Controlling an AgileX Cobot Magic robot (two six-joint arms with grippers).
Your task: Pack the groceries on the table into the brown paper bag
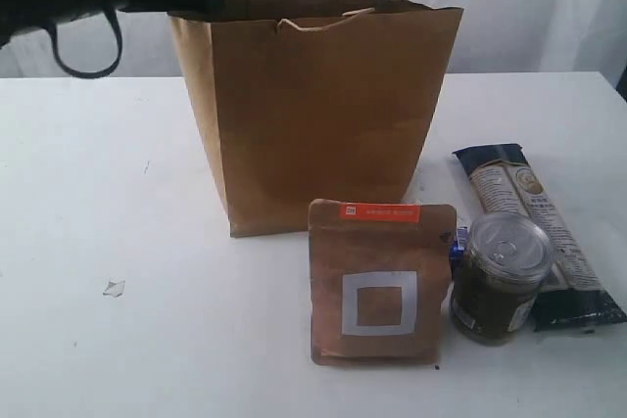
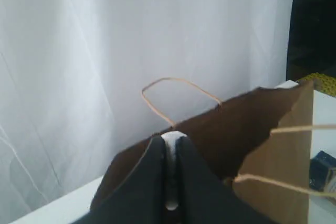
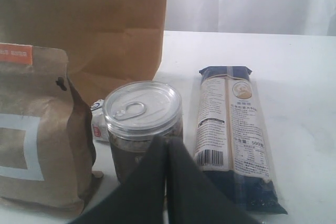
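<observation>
Nearest, a brown square-marked pouch (image 1: 382, 281) of matte kraft paper is stood upright on the white worktop (image 1: 118, 203). Just beside it a small dark jar (image 1: 502, 276), cylindrical under a clear pull-ring lid, is faced by the black right hand (image 3: 165, 140), which is pressed shut on nothing. A long navy-tan packet (image 1: 539, 232), glossy and flat, is laid beyond the jar. Farthest, the tall brown paper bag (image 1: 313, 115) is stood open, a small white-tipped thing held near its rim by the almost closed left hand (image 2: 170, 139).
</observation>
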